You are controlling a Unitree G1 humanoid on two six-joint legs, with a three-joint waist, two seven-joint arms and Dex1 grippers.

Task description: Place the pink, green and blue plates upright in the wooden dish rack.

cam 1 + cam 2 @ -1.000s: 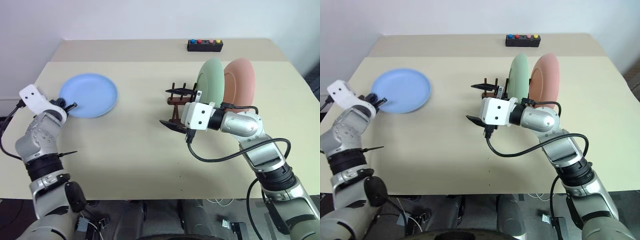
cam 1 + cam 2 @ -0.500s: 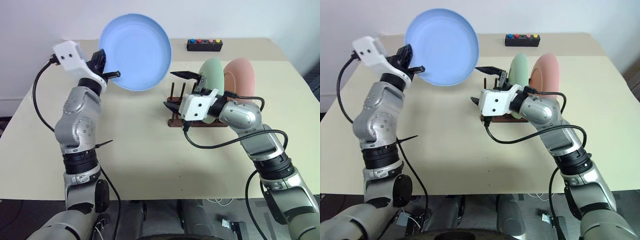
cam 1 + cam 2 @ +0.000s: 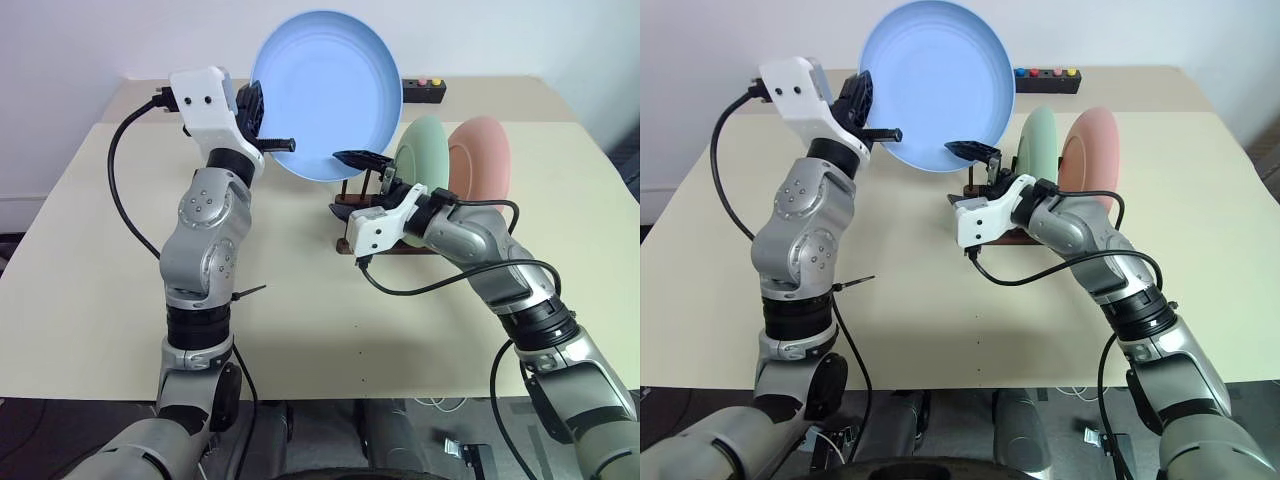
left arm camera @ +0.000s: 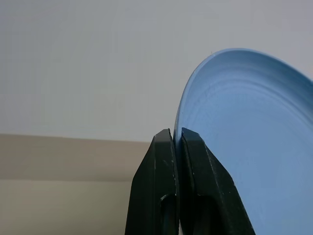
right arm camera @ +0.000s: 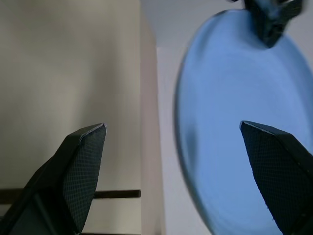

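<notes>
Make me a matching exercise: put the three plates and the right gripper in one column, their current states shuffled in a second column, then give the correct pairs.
Things:
1. blue plate
2. green plate
3. pink plate
4. right gripper

States:
A. open, beside the rack, under the raised plate
B. upright at the rack's far right end
C. held up in the air by its rim in the left gripper
D. upright in the rack, just left of another standing plate

Pairs: 1-C, 2-D, 3-B, 4-A
</notes>
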